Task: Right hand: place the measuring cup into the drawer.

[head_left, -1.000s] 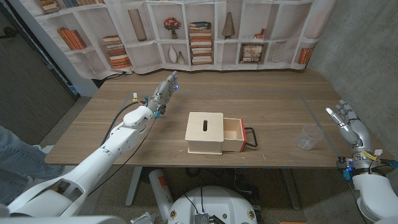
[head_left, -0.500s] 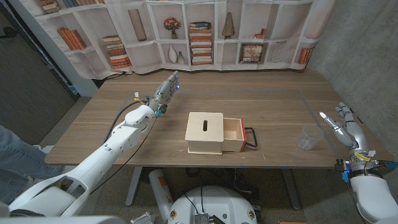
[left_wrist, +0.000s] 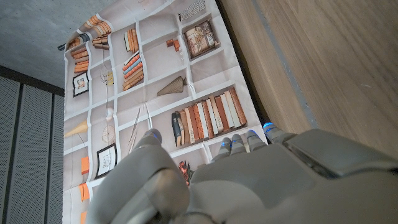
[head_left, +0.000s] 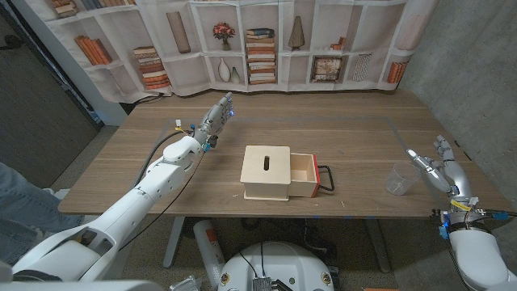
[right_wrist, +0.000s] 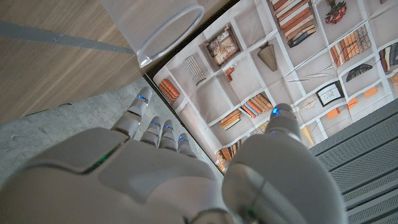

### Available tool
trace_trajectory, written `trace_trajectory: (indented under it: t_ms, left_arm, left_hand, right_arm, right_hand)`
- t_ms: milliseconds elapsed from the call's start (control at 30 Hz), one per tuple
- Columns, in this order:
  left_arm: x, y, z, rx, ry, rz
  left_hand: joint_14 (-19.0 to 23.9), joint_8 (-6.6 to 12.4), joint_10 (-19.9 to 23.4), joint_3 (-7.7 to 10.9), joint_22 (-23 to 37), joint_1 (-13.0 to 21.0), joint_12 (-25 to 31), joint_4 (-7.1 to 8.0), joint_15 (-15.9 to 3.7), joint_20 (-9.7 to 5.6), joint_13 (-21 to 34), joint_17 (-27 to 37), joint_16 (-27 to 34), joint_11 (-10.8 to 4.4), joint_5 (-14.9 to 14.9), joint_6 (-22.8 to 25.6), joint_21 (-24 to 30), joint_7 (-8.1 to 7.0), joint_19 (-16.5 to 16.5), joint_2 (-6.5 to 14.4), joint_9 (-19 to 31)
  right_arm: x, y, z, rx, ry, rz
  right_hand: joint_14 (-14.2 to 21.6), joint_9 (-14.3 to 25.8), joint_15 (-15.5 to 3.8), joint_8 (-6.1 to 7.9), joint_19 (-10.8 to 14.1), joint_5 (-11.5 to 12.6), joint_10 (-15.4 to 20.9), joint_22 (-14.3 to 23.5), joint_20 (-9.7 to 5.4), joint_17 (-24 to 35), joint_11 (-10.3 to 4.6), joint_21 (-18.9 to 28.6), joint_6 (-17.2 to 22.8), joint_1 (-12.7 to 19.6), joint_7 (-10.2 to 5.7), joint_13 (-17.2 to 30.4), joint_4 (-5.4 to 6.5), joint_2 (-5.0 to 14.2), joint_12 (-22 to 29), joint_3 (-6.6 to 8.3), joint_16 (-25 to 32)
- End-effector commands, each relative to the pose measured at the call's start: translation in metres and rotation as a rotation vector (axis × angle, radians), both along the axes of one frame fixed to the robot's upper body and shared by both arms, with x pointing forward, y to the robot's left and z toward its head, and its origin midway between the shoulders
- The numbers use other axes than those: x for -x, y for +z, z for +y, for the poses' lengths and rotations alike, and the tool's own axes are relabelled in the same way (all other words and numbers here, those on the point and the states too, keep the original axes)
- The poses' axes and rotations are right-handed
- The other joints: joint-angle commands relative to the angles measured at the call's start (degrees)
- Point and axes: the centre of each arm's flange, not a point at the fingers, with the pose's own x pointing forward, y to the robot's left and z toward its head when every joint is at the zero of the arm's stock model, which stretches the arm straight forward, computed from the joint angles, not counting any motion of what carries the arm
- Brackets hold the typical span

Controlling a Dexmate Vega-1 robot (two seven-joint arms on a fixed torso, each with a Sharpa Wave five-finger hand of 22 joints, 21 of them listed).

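Observation:
A clear plastic measuring cup stands upright on the table near its right edge; its rim and wall also show in the right wrist view. My right hand is open, fingers spread, just to the right of the cup and not touching it. The wooden box sits mid-table with its drawer pulled out to the right, a dark handle at its end. My left hand is open, raised over the table's left part, far from the cup.
A printed bookshelf backdrop hangs behind the table. The table's right edge runs close to the cup and my right hand. A person's leg shows at far left.
My right hand has turned slightly toward the measuring cup and sunk a little. The left arm, box and cup have stayed put.

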Motion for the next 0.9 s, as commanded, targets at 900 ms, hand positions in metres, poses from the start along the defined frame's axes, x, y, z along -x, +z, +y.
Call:
trace_trajectory:
  t_ms: [900]
  left_arm:
    - [-0.004, 0.004, -0.006, -0.019, -0.005, 0.012]
  left_hand:
    - [-1.9, 0.00, -0.1, -0.59, 0.3, 0.5, 0.2, 0.05, 0.27, -0.09, 0.1, 0.3, -0.1, -0.02, -0.4, 0.3, -0.4, 0.00, -2.9, 0.3, 0.1]
  right_arm:
    - [-0.012, -0.027, 0.016, 0.090, -0.135, 0.086]
  right_hand:
    - [-2.9, 0.1, 0.77, 1.28, -0.7, 1.6, -2.3, 0.2, 2.72, 0.2, -0.08, -2.2, 0.6, 1.1, -2.92, 0.1, 0.11, 1.07, 0.2, -1.38, 0.1]
